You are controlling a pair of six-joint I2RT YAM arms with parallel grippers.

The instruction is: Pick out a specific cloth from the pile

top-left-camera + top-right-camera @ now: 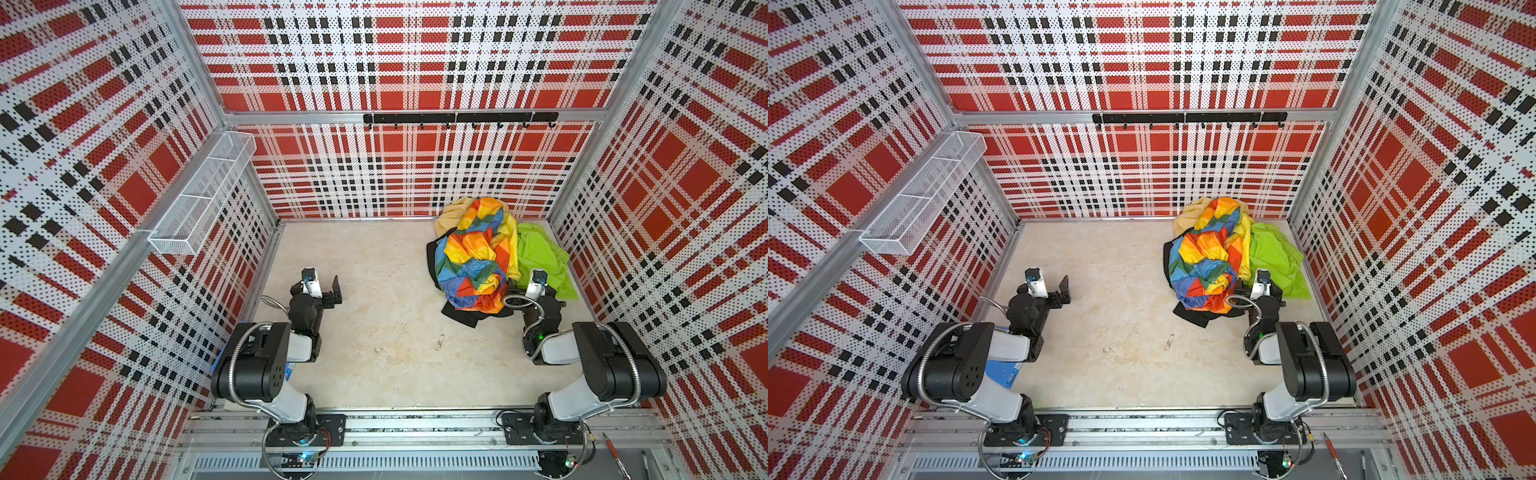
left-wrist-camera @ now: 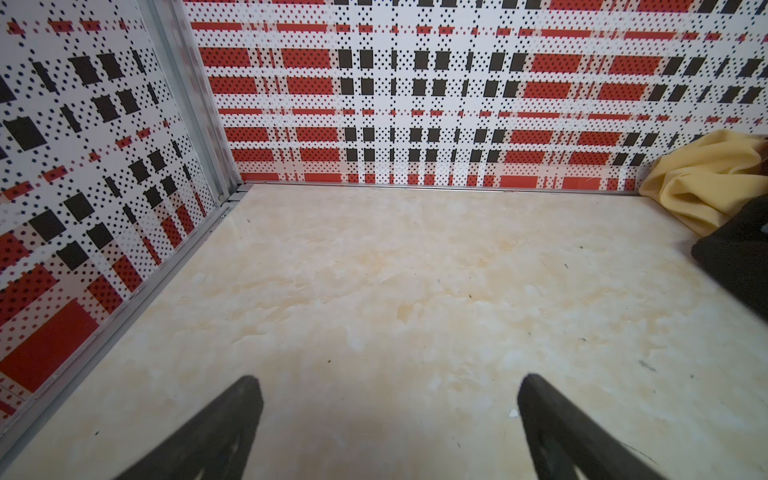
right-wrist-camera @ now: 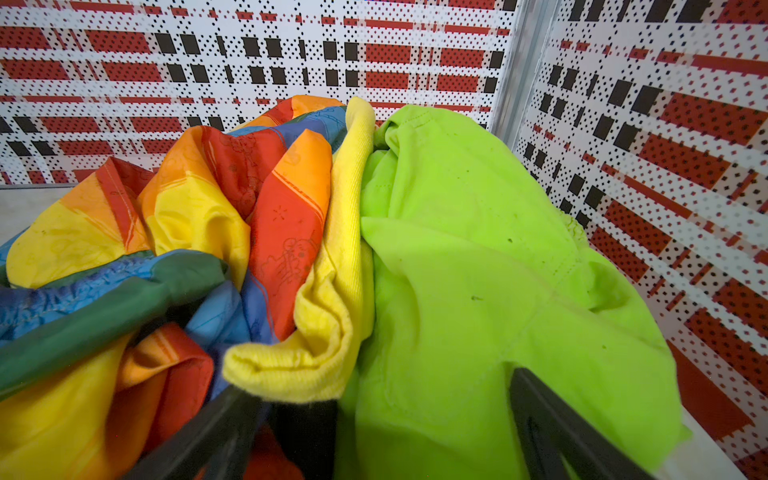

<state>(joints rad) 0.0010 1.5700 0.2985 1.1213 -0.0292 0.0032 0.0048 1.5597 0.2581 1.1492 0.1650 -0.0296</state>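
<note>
– Plaid panels in red, black and white boxed in a beige marbled table, so that was the whole setup. Anyone catch what the claws were doing?

– Yep. The right gripper had its jaws spread wide and wasn't pinching anything. It was nosed right up against the near side of the pile. In its wrist view one finger poked out from under the end of a bright yellow knit fold, and the other sat against the lime green cloth. The rainbow cloth was bunched up just beside that fold.

– And the other arm?

– The left gripper was wide open too, nothing between the jaws, over bare table on the left and well apart from the pile.

– So where was the black one?

– The black cloth was at the bottom of the heap, mostly buried under the rainbow cloth. In both top views only a dark rim showed along the pile's left side, plus a flap spilling onto the table at the near edge. The left wrist view caught a corner of it with the pale yellow cloth bunched behind it against the back wall. The whole pile sat in the far right corner, with the lime green on the right-wall side.

– Anything else in there?

– Just a white wire basket on the left wall, a black hook rail across the back and something flat and blue partly hidden under the left arm.
</note>
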